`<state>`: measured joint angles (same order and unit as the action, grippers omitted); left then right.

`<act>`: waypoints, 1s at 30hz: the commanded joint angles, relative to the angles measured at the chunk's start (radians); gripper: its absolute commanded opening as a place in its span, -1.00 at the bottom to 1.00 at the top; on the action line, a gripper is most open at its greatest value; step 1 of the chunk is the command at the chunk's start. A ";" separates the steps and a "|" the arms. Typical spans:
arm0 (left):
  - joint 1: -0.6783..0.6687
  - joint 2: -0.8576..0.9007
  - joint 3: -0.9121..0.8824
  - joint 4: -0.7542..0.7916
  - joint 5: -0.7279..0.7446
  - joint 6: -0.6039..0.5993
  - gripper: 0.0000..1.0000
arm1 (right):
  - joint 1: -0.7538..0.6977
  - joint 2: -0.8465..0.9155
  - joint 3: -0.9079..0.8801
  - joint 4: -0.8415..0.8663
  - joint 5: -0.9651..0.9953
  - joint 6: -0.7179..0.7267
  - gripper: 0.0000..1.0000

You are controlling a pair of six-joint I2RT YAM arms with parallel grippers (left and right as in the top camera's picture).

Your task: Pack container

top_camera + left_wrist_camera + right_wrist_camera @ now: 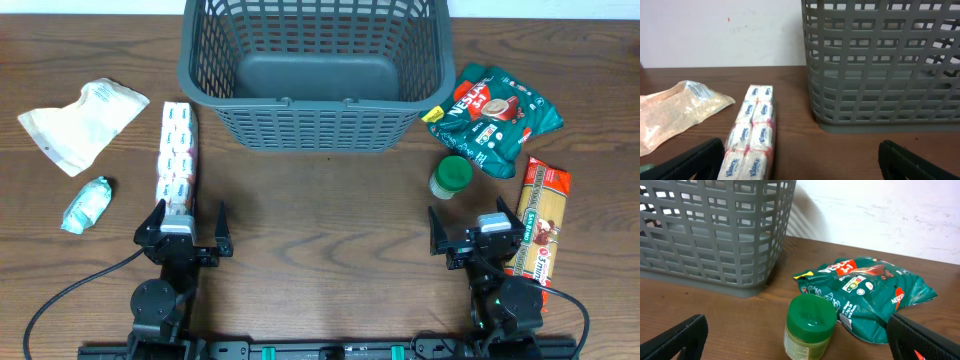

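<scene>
The dark gray mesh container (312, 70) stands empty at the back centre of the table; its lattice wall (880, 65) fills the right of the left wrist view, and the same container (710, 230) takes up the left of the right wrist view. My left gripper (186, 226) rests open near the front, just behind the near end of a long Kleenex tissue pack (177, 157), which lies by its left finger (756, 132). My right gripper (474, 228) is open too, with a green-lidded jar (809, 328) standing between and ahead of its fingers, untouched.
A green Nescafe bag (495, 118) lies right of the container, with a spaghetti packet (538, 215) at the far right. A pale bag of grains (80, 122) and a small teal packet (86, 203) lie at the left.
</scene>
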<state>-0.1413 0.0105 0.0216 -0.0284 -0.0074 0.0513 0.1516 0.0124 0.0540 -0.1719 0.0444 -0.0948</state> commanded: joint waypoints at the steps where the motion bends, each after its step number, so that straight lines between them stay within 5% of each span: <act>1: -0.004 -0.006 -0.018 -0.042 -0.031 -0.008 0.97 | -0.004 -0.007 -0.004 -0.002 0.003 0.011 0.99; 30: -0.004 -0.006 -0.018 -0.042 -0.031 -0.008 0.97 | -0.004 -0.006 -0.004 -0.001 0.000 0.011 0.99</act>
<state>-0.1413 0.0105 0.0216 -0.0284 -0.0074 0.0513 0.1516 0.0120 0.0540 -0.1703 0.0444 -0.0948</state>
